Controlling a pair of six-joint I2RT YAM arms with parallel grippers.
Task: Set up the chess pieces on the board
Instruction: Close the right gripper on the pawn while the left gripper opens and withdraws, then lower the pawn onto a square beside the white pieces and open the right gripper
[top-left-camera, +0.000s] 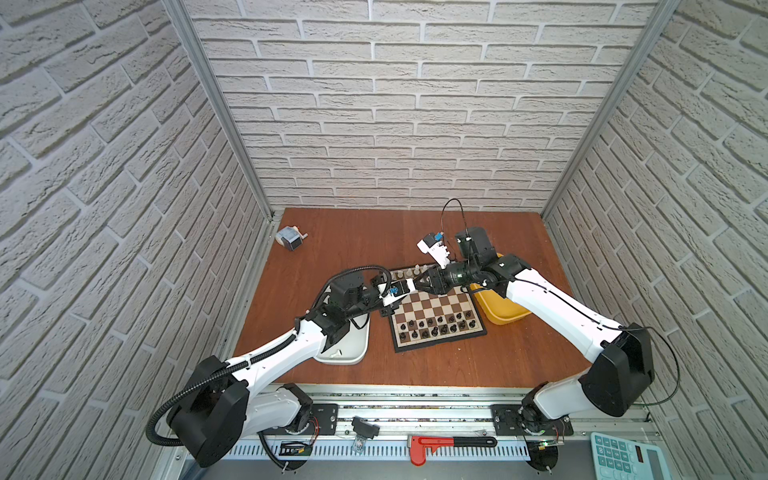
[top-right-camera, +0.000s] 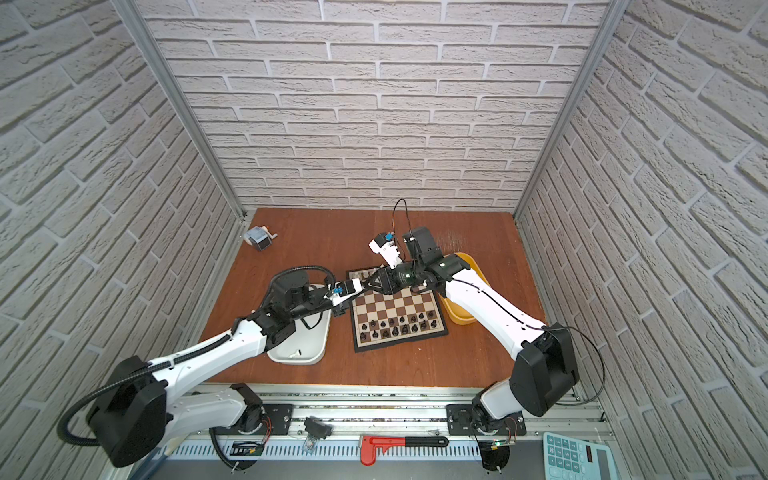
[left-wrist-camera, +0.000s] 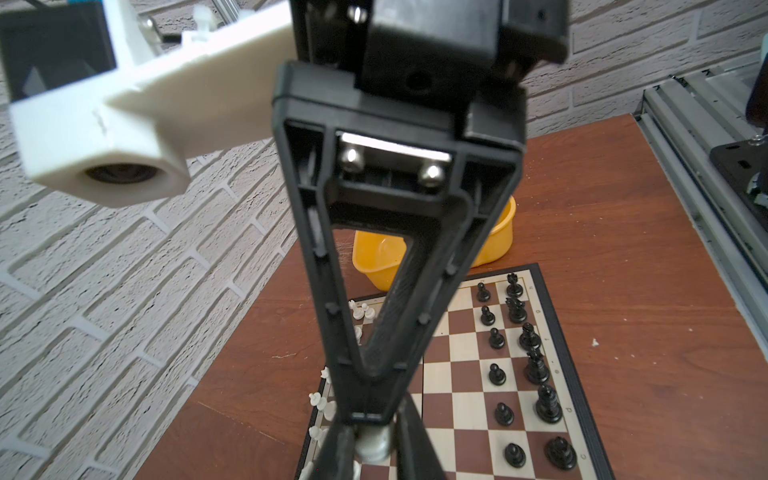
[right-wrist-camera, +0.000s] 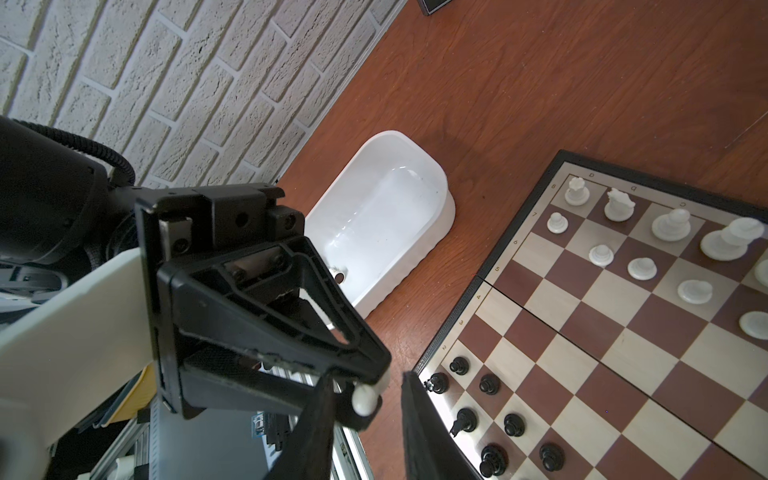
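Observation:
Above the far left corner of the board (top-left-camera: 436, 307) my two grippers meet tip to tip. My left gripper (left-wrist-camera: 374, 449) is shut on a small white chess piece (left-wrist-camera: 374, 444). My right gripper (right-wrist-camera: 368, 386) straddles that same white piece (right-wrist-camera: 365, 401), and a gap still shows beside it, so its jaws stand open. In both top views the tips (top-left-camera: 417, 284) (top-right-camera: 365, 284) hide the piece. Black pieces (top-left-camera: 436, 326) fill the two near rows. White pieces (right-wrist-camera: 619, 203) stand along the far rows.
A white tub (top-left-camera: 353, 353) left of the board holds one white piece (top-left-camera: 334, 354). A yellow tub (top-left-camera: 503, 311) sits at the board's right under the right arm. A small grey device (top-left-camera: 291, 237) lies at the far left. A red-headed tool (top-left-camera: 440, 444) and a calculator (top-left-camera: 623, 457) rest by the front rail.

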